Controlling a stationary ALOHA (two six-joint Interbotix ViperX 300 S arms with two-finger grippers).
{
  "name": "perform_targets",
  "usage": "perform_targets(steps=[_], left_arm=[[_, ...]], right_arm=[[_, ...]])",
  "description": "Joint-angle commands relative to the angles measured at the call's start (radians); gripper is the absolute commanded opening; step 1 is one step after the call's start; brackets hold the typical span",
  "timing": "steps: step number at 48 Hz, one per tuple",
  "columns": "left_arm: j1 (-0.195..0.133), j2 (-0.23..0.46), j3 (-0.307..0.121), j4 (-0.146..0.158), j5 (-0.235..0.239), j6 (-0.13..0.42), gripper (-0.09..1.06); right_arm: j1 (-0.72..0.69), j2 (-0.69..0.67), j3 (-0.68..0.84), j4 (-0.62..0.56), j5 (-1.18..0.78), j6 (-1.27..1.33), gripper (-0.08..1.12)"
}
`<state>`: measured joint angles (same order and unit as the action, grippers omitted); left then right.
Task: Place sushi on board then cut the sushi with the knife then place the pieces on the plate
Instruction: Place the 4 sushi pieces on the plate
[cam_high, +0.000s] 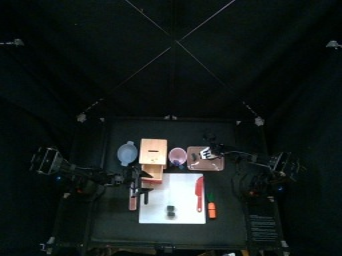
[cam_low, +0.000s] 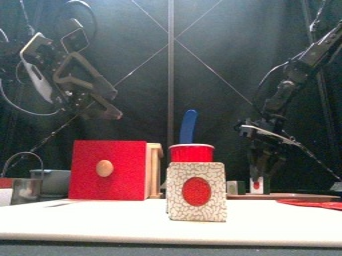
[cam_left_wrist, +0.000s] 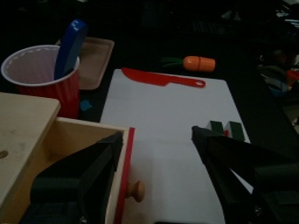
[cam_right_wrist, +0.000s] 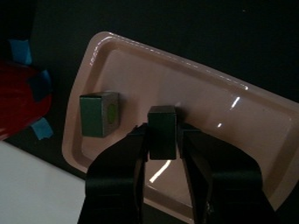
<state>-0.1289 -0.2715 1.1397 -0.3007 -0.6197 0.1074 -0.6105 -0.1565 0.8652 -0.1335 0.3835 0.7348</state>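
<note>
Right claw (cam_right_wrist: 163, 133): pressed together on one dark green sushi piece (cam_right_wrist: 163, 116), poised over the pink tray (cam_right_wrist: 222, 96). Second piece (cam_right_wrist: 100, 115): standing on its edge on the tray, just beside the held one. Left claw (cam_left_wrist: 158, 142): spread wide, empty, hovering above the white board (cam_left_wrist: 163, 105) near the wooden box (cam_left_wrist: 24, 122). Remaining two sushi pieces (cam_high: 170, 210): standing on the board's front part. Red knife (cam_left_wrist: 163, 79): flat along the board's right edge. Risks, as judged: on release, held piece sticking to one jaw and tipping over; an opening jaw nudging the second piece toward the tray's rim. Not determinable: whether the held piece's underside touches the tray, being masked by the jaws.
</note>
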Motion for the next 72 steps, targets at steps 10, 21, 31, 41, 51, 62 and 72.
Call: perform_targets(steps=[10,21,31,41,51,62,72], left_arm=[[0.002,-0.003,-0.008,-0.008,-0.005,0.0,0.96],[0.002,-0.003,-0.003,-0.008,-0.005,0.0,0.96],[0.002,-0.003,-0.002,-0.008,-0.005,0.0,0.96],[0.0,-0.003,0.0,-0.008,-0.005,-0.002,0.96],[0.0,-0.003,0.0,-0.009,-0.005,-0.002,0.96],[0.0,-0.003,-0.002,-0.015,-0.005,-0.002,0.96],[0.002,-0.003,-0.006,-0.026,-0.005,-0.002,0.96]], right_arm=[[0.029,-0.012,-0.02,-0.005,-0.009,0.003,0.63],[0.083,-0.012,-0.023,0.048,-0.014,0.003,0.7],[0.095,-0.012,-0.025,0.052,-0.028,0.003,0.72],[0.091,-0.011,-0.031,0.048,-0.028,0.003,0.79],[0.078,-0.012,-0.028,0.044,-0.014,0.003,0.82],[0.101,-0.089,-0.049,0.029,0.015,-0.008,0.82],[0.31,-0.166,-0.089,-0.074,0.13,-0.028,0.82]])
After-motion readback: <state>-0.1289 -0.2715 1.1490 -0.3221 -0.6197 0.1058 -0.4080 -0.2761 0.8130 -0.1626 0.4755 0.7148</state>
